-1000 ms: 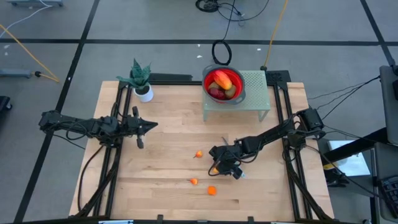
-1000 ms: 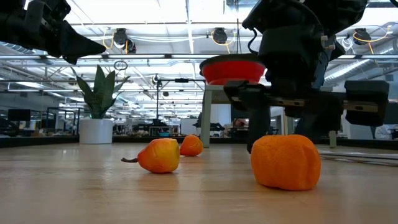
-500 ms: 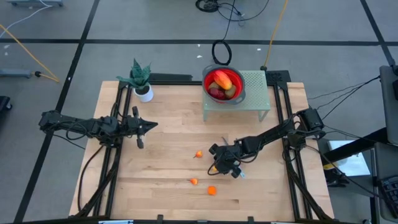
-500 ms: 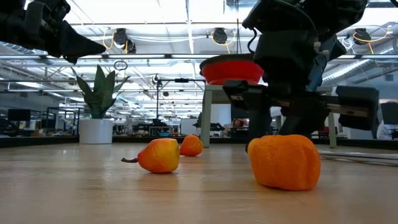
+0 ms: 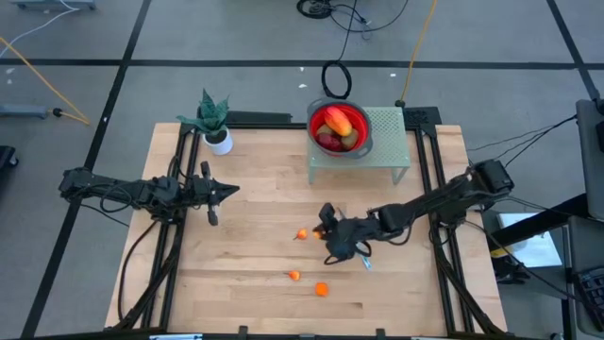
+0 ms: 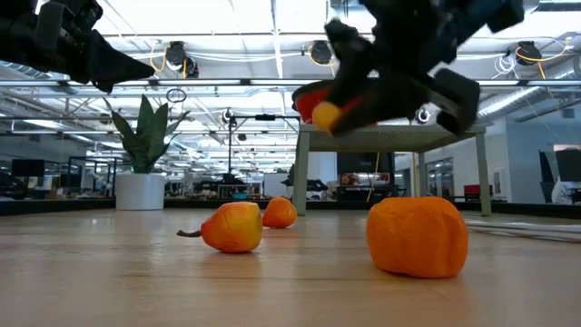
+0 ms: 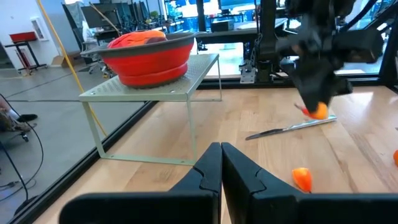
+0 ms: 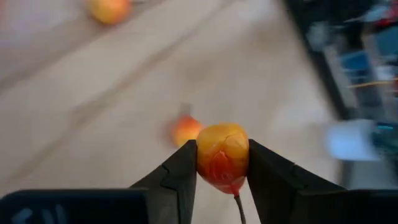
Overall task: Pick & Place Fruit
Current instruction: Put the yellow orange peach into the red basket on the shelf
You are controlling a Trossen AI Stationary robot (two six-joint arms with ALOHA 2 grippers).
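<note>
So you're roughly mid-way through this one, by my read. Starting on the left: your left gripper (image 5: 231, 190) is parked out over the left side of the counter (image 5: 245, 283), jaws pressed fully together with nothing in them, just in front of the potted plant (image 5: 213, 121) in the far left corner, so that arm is only waiting. Moving toward the middle, there are three little orange fruits sitting loose on the wood: one tiny one (image 5: 301, 233) about mid-counter, another tiny one (image 5: 294, 276) nearer the front edge, and a slightly bigger orange piece (image 5: 322, 289) just right of that. Those are your leftovers, as far as you can see from above. Just right of the mid-counter one, your right gripper (image 8: 222, 163) has its jaws narrowed onto a small yellow-orange fruit (image 8: 222, 155) with a stem, and in the low view it's clearly lifted off the wood, well above the pieces lying there. A slim knife (image 7: 291, 127) lies on the counter close by, not your concern. Farther back and a bit right, the red bowl (image 5: 322, 110) sits up on the green mesh stand (image 5: 389, 142) and already holds several bigger pieces, reds and an orange one. So I'd guess: bowl part-filled, one fruit in the air, three to go.
</note>
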